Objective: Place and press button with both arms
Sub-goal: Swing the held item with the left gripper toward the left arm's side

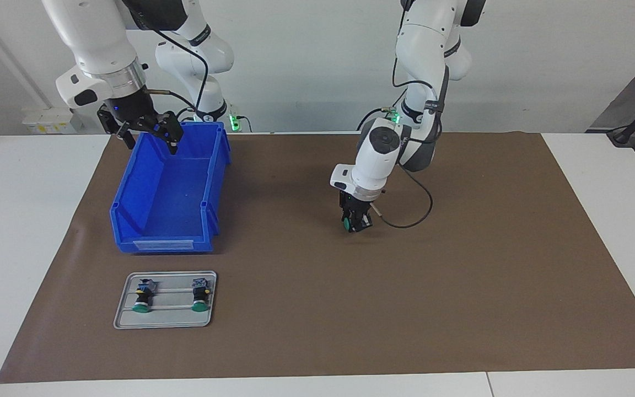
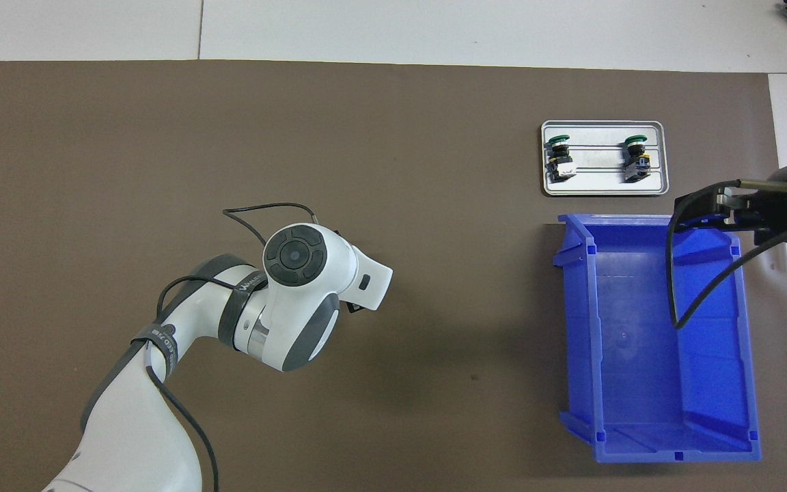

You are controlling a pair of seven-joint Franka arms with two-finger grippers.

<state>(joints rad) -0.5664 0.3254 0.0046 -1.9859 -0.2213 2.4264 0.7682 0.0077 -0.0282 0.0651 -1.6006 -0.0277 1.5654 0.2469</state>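
Tray (image 1: 124,309) holds two buttons (image 1: 142,296); blue bin (image 1: 130,220) bare inside.

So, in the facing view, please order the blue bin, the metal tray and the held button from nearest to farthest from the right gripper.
1. Blue bin: the right gripper hangs open over it.
2. Metal tray: farther from the robots than the bin, holding two buttons.
3. Held button: in the left gripper, over the mat's middle.

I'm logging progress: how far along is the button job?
Done: two buttons lie on the tray. In hand: the left claw holds a third button low over the mat. Left: setting it down and pressing it. The right claw waits open over the empty bin.
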